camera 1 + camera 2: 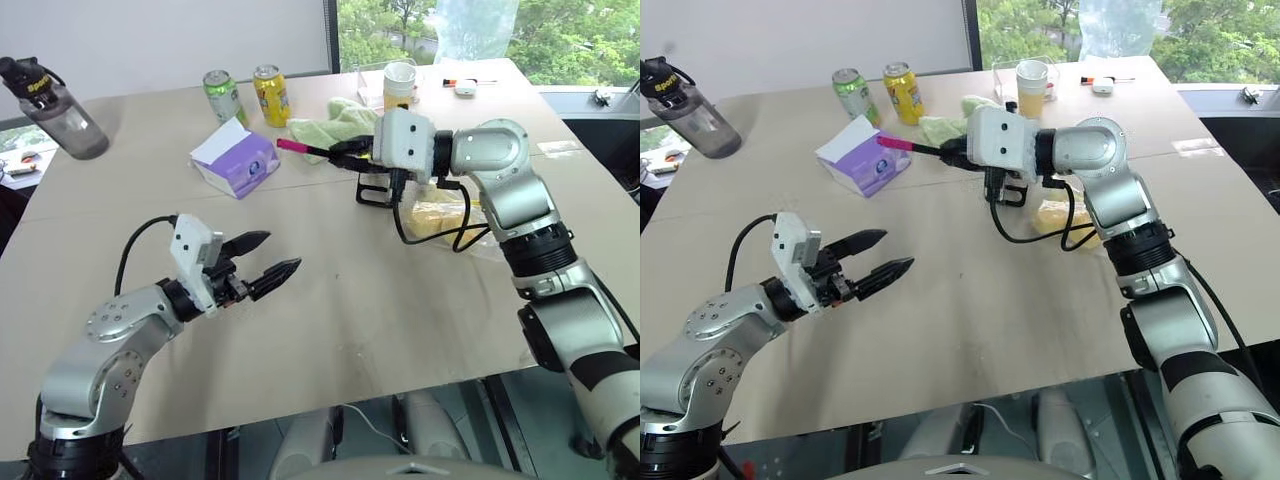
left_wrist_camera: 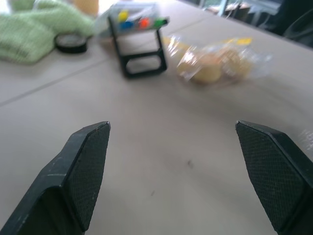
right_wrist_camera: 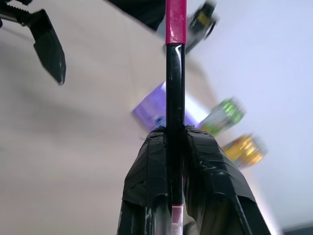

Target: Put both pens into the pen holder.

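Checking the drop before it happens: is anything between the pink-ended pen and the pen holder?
Nothing visible. The right gripper, shut on the pink-ended pen, holds it level above the table. The pen holder stands just below, with only the gripper's own body over it.

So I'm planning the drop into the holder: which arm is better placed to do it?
The right. Its pincer is shut on the pink-ended pen, raised just beside the pen holder. The left pincer is open and empty, hanging over bare table nearer the robot.

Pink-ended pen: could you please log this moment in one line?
right end effector: shut on pink-ended pen, raised | left end effector: open, empty | pen holder: awaiting pen
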Available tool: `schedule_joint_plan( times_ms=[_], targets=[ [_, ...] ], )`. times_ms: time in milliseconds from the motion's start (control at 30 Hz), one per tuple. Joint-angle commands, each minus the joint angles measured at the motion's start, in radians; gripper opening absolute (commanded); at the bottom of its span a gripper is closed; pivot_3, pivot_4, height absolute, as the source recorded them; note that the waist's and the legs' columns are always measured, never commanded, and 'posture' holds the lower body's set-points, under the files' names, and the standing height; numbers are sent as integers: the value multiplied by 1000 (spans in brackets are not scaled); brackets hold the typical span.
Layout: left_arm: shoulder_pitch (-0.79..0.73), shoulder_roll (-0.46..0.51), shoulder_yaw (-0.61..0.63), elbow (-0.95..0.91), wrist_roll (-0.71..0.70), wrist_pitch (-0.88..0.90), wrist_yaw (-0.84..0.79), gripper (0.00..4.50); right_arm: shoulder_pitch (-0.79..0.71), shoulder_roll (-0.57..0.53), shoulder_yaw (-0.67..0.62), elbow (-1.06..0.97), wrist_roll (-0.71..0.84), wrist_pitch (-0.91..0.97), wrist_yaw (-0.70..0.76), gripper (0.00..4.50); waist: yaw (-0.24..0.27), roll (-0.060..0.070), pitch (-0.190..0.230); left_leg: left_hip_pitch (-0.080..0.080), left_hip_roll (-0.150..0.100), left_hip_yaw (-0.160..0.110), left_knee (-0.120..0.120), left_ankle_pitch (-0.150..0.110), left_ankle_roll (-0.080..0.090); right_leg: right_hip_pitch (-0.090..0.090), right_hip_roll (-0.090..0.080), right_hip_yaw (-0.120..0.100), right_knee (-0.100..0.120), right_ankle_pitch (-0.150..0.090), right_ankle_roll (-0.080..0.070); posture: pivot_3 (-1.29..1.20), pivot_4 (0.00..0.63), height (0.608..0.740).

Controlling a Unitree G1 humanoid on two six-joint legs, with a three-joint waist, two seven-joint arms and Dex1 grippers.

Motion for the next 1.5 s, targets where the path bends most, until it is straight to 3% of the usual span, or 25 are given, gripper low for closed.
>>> schedule_joint_plan(
  times_ms=[33,133,467,867,1133,1333,1500],
  targets=[
    [-15,5,19,-37,-13,-26,-3,4202,-28,13,-17,111,-20,-247,-63,62,0,0,0,0,0,0,0,0,0,0,0,0,0,0,0,0,150,740],
    [-27,5,5,-38,-3,-35,2,4202,-41,33,-17,241,-36,-391,-108,62,-4,0,0,1,0,0,0,0,0,1,0,0,0,0,0,0,150,740],
    [-7,9,-1,-63,18,-40,23,4202,-124,77,-65,659,-73,-621,-299,62,-7,0,0,2,0,2,0,0,0,1,1,2,1,0,0,0,150,740],
    [-29,27,25,-74,-8,-29,45,4202,-163,131,-86,840,-109,-624,-445,62,-8,0,0,3,0,3,0,0,0,1,2,4,3,0,0,0,150,740],
    [-68,-23,66,-50,-80,-19,110,4202,-106,115,-40,767,-120,-699,-345,62,-8,0,0,3,1,3,0,0,0,1,2,4,3,0,0,0,150,740],
    [-172,-109,81,-11,-216,15,210,4202,43,113,4,429,12,-424,-86,62,-6,0,0,3,1,2,2,0,0,2,1,2,3,0,0,0,150,740],
    [-221,-146,45,14,-243,31,237,4202,159,110,35,123,38,-208,-57,62,-9,0,0,3,0,2,2,0,0,2,1,3,3,0,0,0,150,740]
  ],
)
